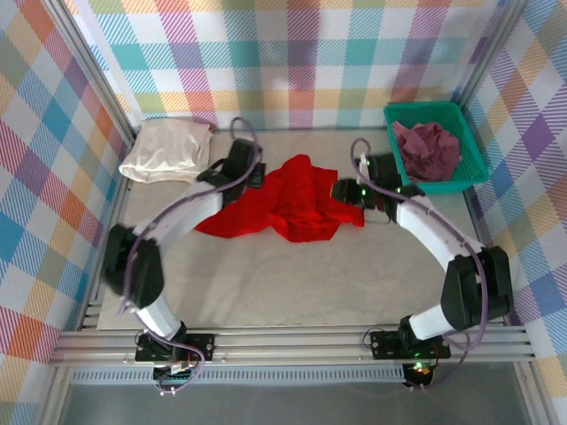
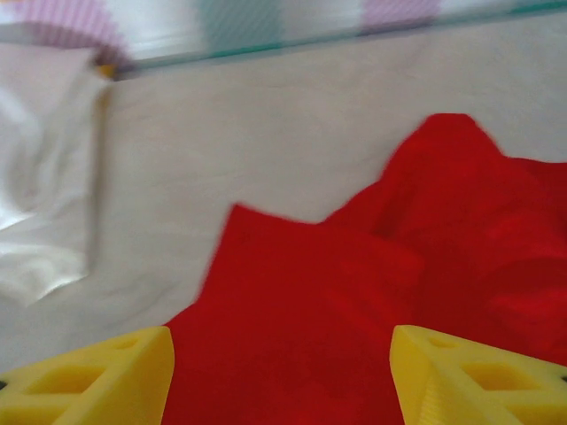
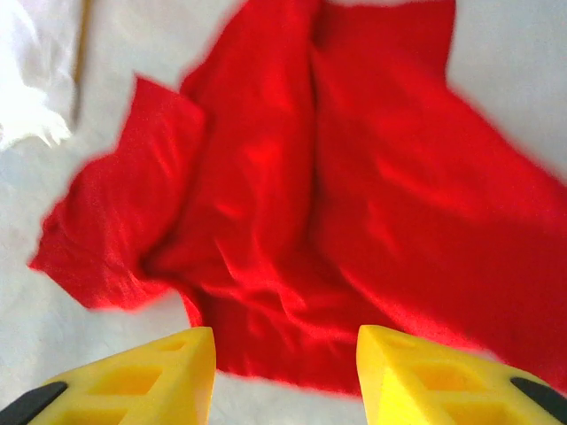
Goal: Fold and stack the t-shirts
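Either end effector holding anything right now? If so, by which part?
Nothing is held. The left end effector and the right end effector both have their fingers spread open over the red t-shirt, which lies loose and crumpled beneath them.

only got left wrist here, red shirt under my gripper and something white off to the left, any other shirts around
observer: Yes, a maroon t-shirt lies crumpled inside the green mesh basket at the far right corner.
operator: ok where's the right arm
observer: The right gripper sits at the right edge of the red t-shirt, pointing in toward it.
operator: has it got the cloth
observer: No. In the right wrist view its fingers stand apart with nothing clamped between them.
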`<state>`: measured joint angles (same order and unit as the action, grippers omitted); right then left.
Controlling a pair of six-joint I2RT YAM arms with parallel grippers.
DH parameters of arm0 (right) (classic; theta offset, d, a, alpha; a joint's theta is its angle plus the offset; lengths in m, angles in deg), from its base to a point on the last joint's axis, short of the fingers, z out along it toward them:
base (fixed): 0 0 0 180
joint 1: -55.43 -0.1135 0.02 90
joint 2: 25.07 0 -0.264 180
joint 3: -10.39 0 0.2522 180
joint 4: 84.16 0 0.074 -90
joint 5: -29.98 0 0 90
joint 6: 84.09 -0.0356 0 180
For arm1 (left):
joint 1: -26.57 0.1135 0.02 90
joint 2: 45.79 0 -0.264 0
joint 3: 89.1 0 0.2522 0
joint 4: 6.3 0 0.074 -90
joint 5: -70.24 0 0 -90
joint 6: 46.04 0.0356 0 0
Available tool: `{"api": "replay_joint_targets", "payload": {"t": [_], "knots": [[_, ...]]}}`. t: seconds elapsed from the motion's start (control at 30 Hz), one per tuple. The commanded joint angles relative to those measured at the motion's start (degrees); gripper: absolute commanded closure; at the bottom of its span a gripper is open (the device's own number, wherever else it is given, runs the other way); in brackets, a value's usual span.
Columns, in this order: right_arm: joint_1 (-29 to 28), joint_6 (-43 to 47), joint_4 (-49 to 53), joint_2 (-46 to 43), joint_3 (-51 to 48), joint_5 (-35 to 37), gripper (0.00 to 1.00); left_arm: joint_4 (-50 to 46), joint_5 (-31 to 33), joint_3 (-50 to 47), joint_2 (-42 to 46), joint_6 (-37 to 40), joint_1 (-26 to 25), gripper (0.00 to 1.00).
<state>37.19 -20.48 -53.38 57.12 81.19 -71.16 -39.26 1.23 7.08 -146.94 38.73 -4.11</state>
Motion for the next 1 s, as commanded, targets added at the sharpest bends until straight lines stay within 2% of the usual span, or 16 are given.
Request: {"api": "replay_joint_targets", "payload": {"t": [0.0, 0.13, 0.23, 0.3, 0.47, 0.6, 0.83, 0.97], "knots": [[-0.3, -4.46, -6.9, -3.74, -7.51, -1.28, 0.54, -6.6, -4.18, 6.54, -11.3, 2.12, -1.49, 0.33], [-0.3, -7.48, -8.09, -6.02, -12.83, -2.79, 0.54, -9.9, -1.83, 14.99, -21.4, 0.55, -1.43, 0.35], [-0.24, -8.73, -10.1, -6.93, -15.15, -3.65, 0.54, -9.34, -0.69, 16.67, -24.62, 0.33, -1.36, 0.43], [-0.24, -8.46, -10.13, -7.0, -15.42, -2.96, 0.54, -9.14, 0.01, 17.08, -25.6, 0.31, -1.36, 0.56], [-0.24, -6.87, -9.93, -5.36, -14.34, -2.22, 0.54, -9.63, 2.38, 17.6, -26.31, 0.39, -1.4, 1.0], [-0.27, -7.54, -9.53, -2.2, -13.36, -2.29, 0.54, -8.32, 4.51, 13.88, -21.32, -1.57, -1.58, 1.0], [-0.35, -12.04, -11.43, 4.72, -12.09, -5.64, 0.54, -4.53, 10.05, 3.42, -6.7, -3.72, -1.76, 1.0], [-1.07, -12.85, -11.7, 7.59, -10.61, -6.24, 0.53, -2.41, 9.55, -1.83, -1.63, -4.52, -1.76, 1.0]]}}
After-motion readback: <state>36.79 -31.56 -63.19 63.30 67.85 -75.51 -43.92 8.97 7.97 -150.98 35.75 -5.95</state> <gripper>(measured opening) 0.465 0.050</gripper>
